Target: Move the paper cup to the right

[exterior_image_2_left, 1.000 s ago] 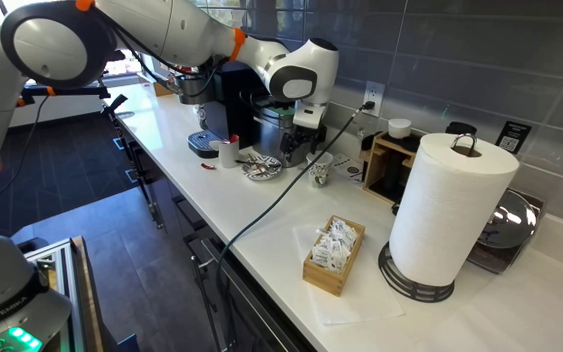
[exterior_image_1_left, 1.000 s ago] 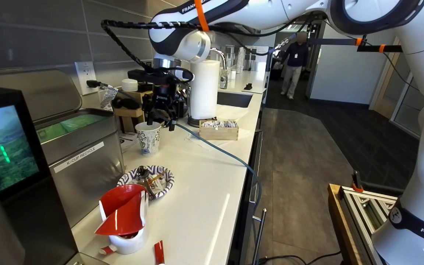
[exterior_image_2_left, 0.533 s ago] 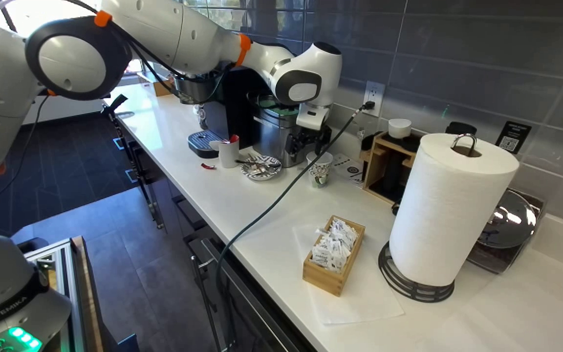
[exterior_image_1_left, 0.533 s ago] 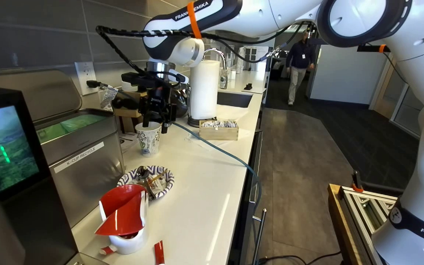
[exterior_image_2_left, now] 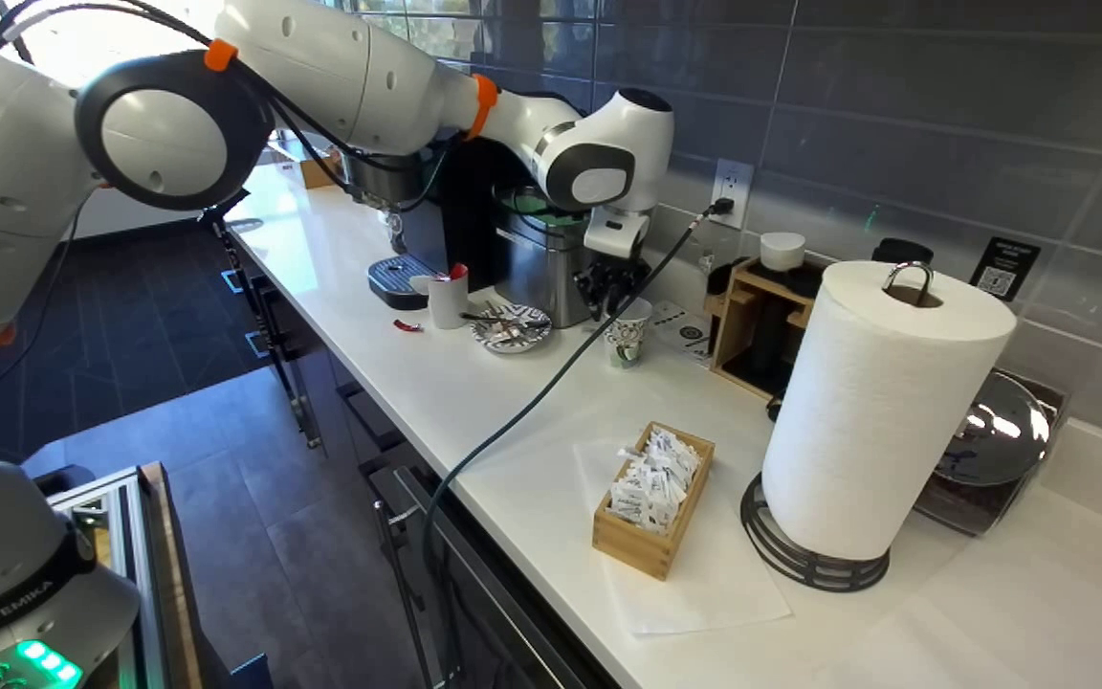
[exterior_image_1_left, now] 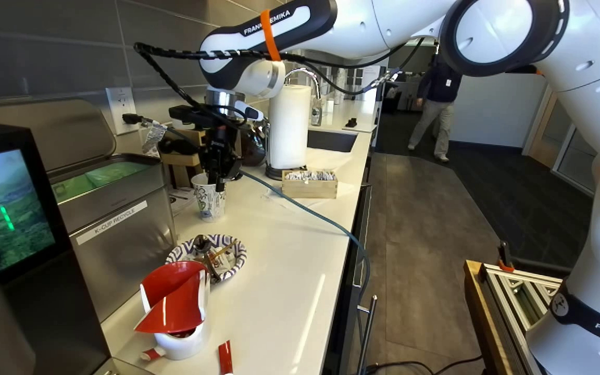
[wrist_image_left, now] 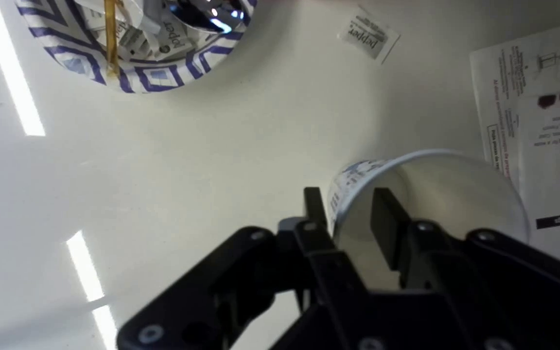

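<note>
Poised with parted jaws astride the rim of a patterned paper cup (exterior_image_2_left: 627,341), upright on the bench (exterior_image_1_left: 274,291); lined up, apparently, but yet to be gripped and carried right.

Wrist view: I have fingers (wrist_image_left: 388,218) astride the left rim of the paper cup (wrist_image_left: 462,194), one over its mouth, one outside. On the bench (wrist_image_left: 187,155): plate (wrist_image_left: 158,79) upper left, leaflets (wrist_image_left: 547,167) right, pepper packet (wrist_image_left: 369,36) between them.
</note>
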You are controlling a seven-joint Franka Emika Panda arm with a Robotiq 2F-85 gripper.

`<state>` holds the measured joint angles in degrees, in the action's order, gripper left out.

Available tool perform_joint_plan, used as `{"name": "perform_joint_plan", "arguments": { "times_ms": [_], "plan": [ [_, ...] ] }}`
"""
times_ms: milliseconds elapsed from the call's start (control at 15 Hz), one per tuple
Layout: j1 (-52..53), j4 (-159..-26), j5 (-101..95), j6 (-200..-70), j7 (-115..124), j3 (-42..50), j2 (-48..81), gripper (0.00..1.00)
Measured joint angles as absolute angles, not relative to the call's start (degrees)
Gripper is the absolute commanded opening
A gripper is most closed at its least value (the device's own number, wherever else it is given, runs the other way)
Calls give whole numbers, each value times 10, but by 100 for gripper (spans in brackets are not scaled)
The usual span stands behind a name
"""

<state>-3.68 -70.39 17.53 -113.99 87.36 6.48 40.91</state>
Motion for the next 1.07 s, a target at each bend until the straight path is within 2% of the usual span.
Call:
{"name": "perform_joint_plan", "arguments": {
  "times_ms": [467, 1067],
  "plan": [
    [-36, -692, 168, -1140, 881, 63, 412, 1],
    [-49, -740, 176, -1100, 641, 23, 337, 1]
  ]
}}
